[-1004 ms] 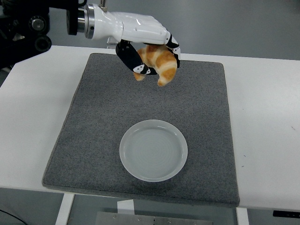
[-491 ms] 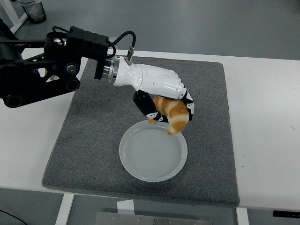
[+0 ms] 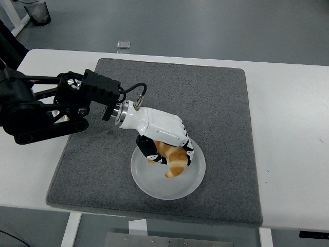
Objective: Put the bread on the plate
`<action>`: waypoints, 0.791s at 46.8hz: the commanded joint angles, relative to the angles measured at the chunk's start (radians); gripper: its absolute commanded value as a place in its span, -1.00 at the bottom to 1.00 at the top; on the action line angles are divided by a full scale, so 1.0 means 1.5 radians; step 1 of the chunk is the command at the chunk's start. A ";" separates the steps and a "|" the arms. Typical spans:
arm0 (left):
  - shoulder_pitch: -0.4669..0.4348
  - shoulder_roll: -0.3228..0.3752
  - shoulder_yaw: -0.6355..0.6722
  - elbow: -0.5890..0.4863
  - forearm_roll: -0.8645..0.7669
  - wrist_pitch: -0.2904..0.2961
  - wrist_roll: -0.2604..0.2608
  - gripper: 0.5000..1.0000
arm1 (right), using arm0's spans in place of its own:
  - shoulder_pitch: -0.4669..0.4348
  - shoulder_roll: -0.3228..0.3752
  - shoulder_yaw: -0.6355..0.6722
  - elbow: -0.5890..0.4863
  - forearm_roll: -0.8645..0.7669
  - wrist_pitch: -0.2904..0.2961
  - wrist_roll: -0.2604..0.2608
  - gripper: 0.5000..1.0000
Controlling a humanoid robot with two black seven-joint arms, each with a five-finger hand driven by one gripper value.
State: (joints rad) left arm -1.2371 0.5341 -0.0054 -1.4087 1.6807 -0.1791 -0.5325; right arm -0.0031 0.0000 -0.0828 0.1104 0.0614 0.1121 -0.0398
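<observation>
A golden croissant (image 3: 174,161) is held in my left hand (image 3: 167,153), whose white-shelled palm covers its top while the black fingers (image 3: 146,150) curl around it. The hand and bread are low over the middle of the round white plate (image 3: 154,185), which sits on the grey mat (image 3: 216,103) near its front edge. The croissant's lower tip looks to be at or just above the plate's surface; contact cannot be told. The black left arm (image 3: 46,105) reaches in from the left edge. My right arm is out of view.
The grey mat covers the middle of the white table (image 3: 293,134). A small clear object (image 3: 123,45) lies beyond the table's far edge. A dark container (image 3: 36,11) stands on the floor at top left.
My left hand has carried the croissant from above the mat's far edge toward me and down, ending low over the plate. The arm has come further into view.
</observation>
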 commanded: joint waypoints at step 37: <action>0.019 -0.019 0.030 0.040 0.026 0.017 0.006 -1.00 | 0.000 0.000 0.000 0.000 0.000 0.000 0.000 0.81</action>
State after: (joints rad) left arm -1.2088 0.5078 0.0414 -1.3487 1.7226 -0.1535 -0.5231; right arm -0.0030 0.0000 -0.0829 0.1104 0.0613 0.1120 -0.0399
